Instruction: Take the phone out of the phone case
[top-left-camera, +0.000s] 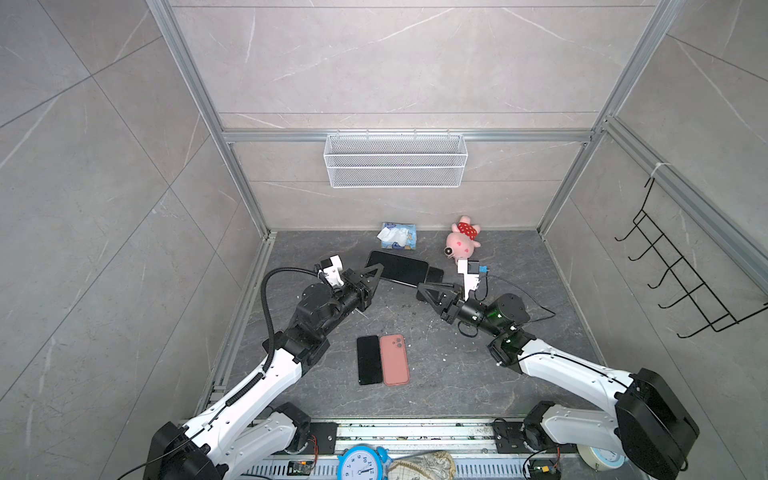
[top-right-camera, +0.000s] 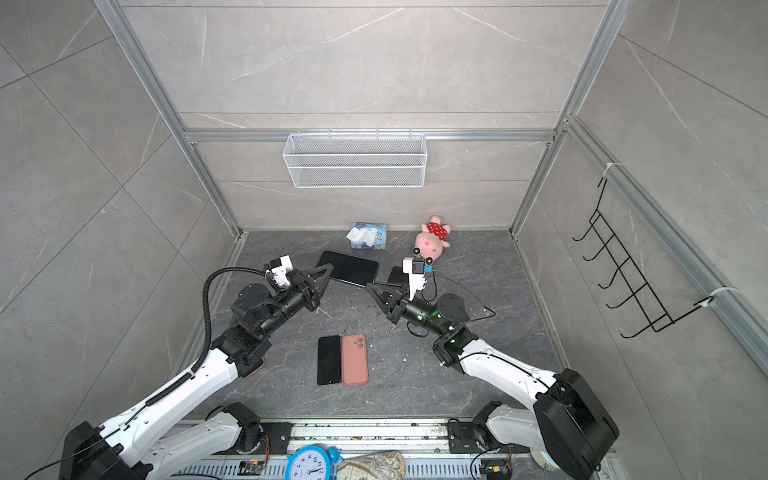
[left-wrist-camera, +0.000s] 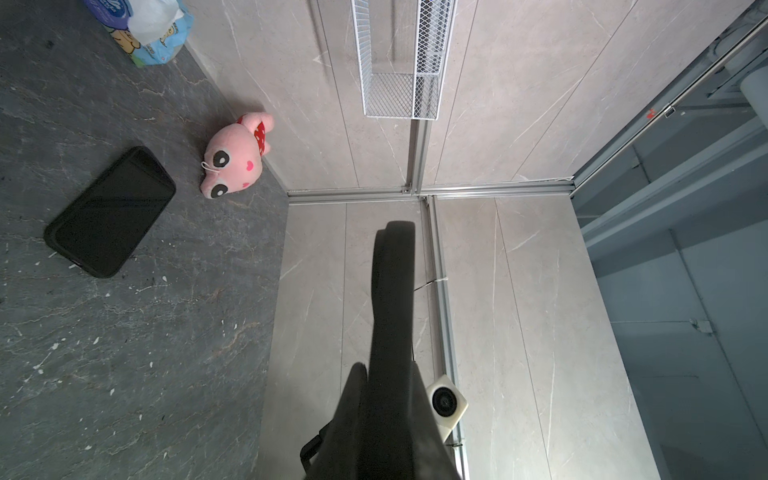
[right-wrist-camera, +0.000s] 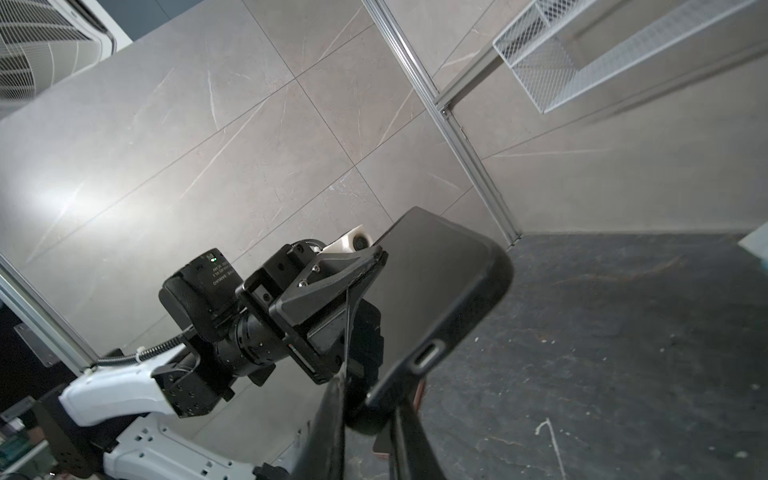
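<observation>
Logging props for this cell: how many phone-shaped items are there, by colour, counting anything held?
Black: 4 (held cased phone, far cased phone lying flat, bare black phone, dark-faced phone mostly hidden under the left arm)
Pink: 1 (pink case, back up)
Total: 5

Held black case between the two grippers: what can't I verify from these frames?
Phone inside or not: both top views show only the dark upper face of the held black case; the left wrist view sees it edge-on.
Right gripper clamp: its own body covers the contact in both top views; in the right wrist view the fingers are blurred and cut off by the frame edge.
Case underside: faces away from every camera.
</observation>
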